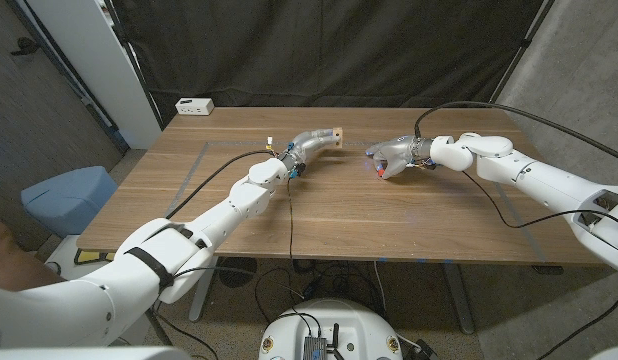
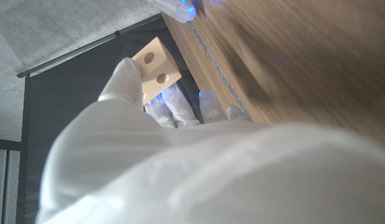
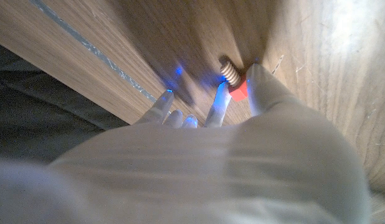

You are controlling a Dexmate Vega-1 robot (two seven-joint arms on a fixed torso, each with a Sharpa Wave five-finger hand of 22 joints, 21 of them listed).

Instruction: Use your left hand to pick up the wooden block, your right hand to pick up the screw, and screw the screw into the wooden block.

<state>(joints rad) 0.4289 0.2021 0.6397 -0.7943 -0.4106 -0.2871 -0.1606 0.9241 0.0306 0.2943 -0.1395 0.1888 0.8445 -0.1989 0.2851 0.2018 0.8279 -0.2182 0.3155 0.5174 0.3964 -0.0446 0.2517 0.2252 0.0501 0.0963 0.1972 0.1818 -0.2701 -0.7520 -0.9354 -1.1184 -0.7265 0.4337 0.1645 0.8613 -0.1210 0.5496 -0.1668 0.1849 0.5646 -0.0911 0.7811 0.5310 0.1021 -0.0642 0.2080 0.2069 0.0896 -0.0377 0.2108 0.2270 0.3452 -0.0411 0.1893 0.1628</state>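
Observation:
My left hand [image 1: 311, 148] holds the pale wooden block [image 1: 336, 135] above the table, at the far middle. In the left wrist view the block [image 2: 156, 68] shows two round holes on one face, gripped by the white-gloved fingers [image 2: 124, 78]. My right hand [image 1: 391, 158] is a short way to the block's right, low over the table. In the right wrist view it is closing on the screw [image 3: 232, 76], a wooden threaded shaft with a red head, between thumb and a finger, the tip close to the wood.
The wooden table [image 1: 339, 210] spreads wide in front of both hands. A white power strip [image 1: 194, 106] lies at the far left corner. Black curtain hangs behind the far edge. Cables run along both arms.

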